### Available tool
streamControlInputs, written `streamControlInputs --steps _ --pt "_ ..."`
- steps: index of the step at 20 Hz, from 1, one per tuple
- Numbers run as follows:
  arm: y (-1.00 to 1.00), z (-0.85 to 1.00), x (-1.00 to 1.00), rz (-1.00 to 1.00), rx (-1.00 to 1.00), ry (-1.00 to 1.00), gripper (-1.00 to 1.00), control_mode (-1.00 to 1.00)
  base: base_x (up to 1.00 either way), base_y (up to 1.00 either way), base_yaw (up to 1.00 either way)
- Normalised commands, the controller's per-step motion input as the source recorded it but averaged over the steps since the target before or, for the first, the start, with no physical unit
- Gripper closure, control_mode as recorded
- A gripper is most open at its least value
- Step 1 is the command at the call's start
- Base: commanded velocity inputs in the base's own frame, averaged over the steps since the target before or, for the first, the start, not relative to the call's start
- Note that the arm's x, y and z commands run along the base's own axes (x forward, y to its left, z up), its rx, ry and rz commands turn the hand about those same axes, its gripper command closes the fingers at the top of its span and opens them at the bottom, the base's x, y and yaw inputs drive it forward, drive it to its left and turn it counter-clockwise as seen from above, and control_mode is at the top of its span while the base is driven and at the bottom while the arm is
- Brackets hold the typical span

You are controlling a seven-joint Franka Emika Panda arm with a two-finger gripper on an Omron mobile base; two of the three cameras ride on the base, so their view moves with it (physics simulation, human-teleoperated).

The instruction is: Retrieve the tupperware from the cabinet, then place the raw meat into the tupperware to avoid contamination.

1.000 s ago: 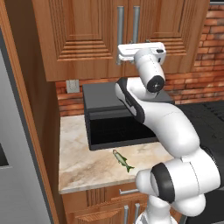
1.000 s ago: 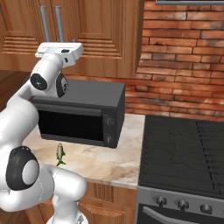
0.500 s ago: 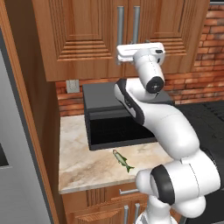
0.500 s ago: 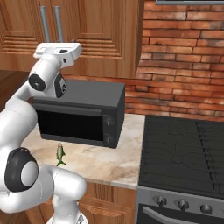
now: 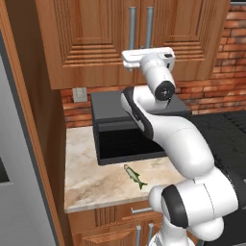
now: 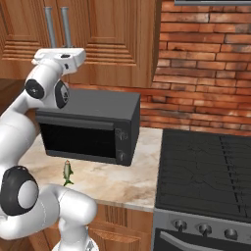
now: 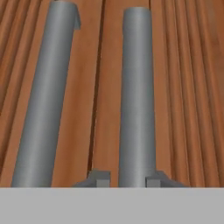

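The cabinet (image 5: 96, 43) hangs shut above the microwave (image 6: 93, 125), both paneled doors flush, so the tupperware, which I take to be behind them, is hidden; what has changed in the last second is small to look at but matters: the arm has held its place against the doors while the gripper (image 7: 127, 178) has drawn its jaws in around the right-hand door's handle (image 7: 136, 96), and in the hand view the two dark fingertips (image 7: 99, 178) now sit tight on either side of that silver bar, pinching it near its lower end; the left door's handle (image 7: 46, 96) runs just beside it, untouched; this reads as the grasp that precedes pulling the right door open, so the retrieval is only beginning; the raw meat (image 5: 135, 176) lies on the marble counter (image 5: 91, 180) in front of the microwave, near the counter's front edge and well apart from the hand; the stove (image 6: 206, 171) sits to the right, uninvolved.
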Motion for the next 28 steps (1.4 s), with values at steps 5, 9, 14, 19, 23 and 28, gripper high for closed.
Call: streamControlInputs --steps 5,9,14,19,23,28 --pt "0.05 -0.01 0.25 0.06 0.00 0.10 1.00 -1.00 0.00 0.00 0.00" --pt "0.00 0.00 0.22 0.05 0.00 0.04 1.00 -1.00 0.00 0.00 0.00" --pt "0.00 -0.13 0.52 0.07 0.00 -0.01 1.00 -1.00 0.00 0.00 0.00" --pt "0.06 -0.36 0.90 0.07 0.00 -0.07 1.00 -1.00 0.00 0.00 0.00" --pt "0.14 -0.43 0.93 0.04 0.00 -0.09 1.00 -1.00 0.00 0.00 0.00" --pt "0.12 -0.31 0.70 0.01 0.00 -0.07 1.00 -1.00 0.00 0.00 0.00"
